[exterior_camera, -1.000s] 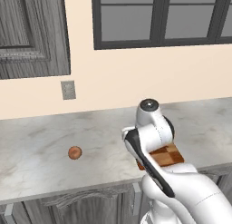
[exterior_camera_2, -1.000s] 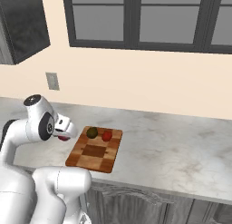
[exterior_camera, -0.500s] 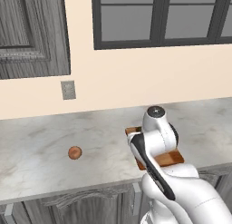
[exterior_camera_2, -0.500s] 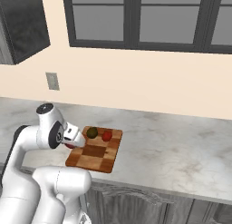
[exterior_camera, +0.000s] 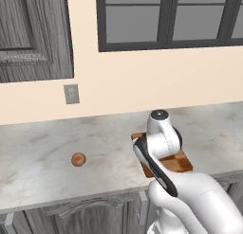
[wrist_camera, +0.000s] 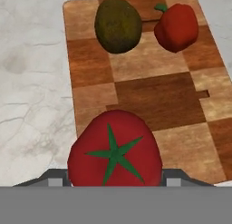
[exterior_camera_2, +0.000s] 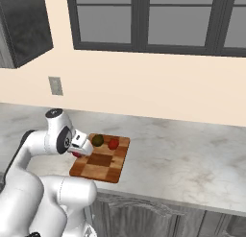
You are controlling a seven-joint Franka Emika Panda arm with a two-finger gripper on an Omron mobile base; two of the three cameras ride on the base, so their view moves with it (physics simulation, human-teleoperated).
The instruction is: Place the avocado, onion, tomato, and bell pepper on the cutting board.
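The gripper (wrist_camera: 115, 184) is clutching the tomato (wrist_camera: 115, 149), hovering over the cutting board (wrist_camera: 154, 98) near the avocado (wrist_camera: 118, 25); lowering and letting go looks next.

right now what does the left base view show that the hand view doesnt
Left base view alone: the onion lying apart on the counter, with the wall outlet above. Hand view alone: the tomato in the pincer, over the board's near end, and the avocado and bell pepper at its far end. Both: the cutting board.
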